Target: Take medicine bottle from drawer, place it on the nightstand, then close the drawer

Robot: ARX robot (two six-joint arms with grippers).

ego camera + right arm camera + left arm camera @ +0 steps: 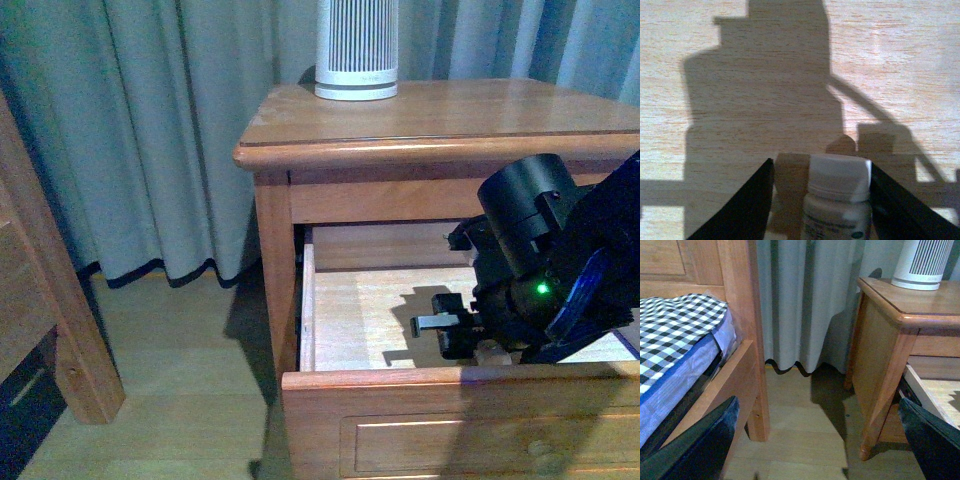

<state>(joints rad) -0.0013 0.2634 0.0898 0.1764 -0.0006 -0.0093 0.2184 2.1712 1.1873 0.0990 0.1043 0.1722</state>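
The right gripper point(821, 162) is seen part open around the bottle point(837, 192). One finger point(895, 200) appears to be touching the cap, while a gap is left between the cap and the other finger point(750, 205), so no firm hold is judged to have been made.

The bottle is set between the fingers with its long axis along them, cap toward the tips and body back toward the wrist. Whether it rests on the drawer floor cannot be told.

In the front view the right gripper point(440, 330) is shown down inside the open drawer point(309, 320), toward the front. The bottle is only partly hidden there by the arm.

The top of the nightstand point(450, 110) is found above and behind the gripper, so a lift clear of the overhang is judged to be needed.

The left gripper point(817, 402) is held wide open and empty, well apart from the drawer, so the right arm is far the nearer.
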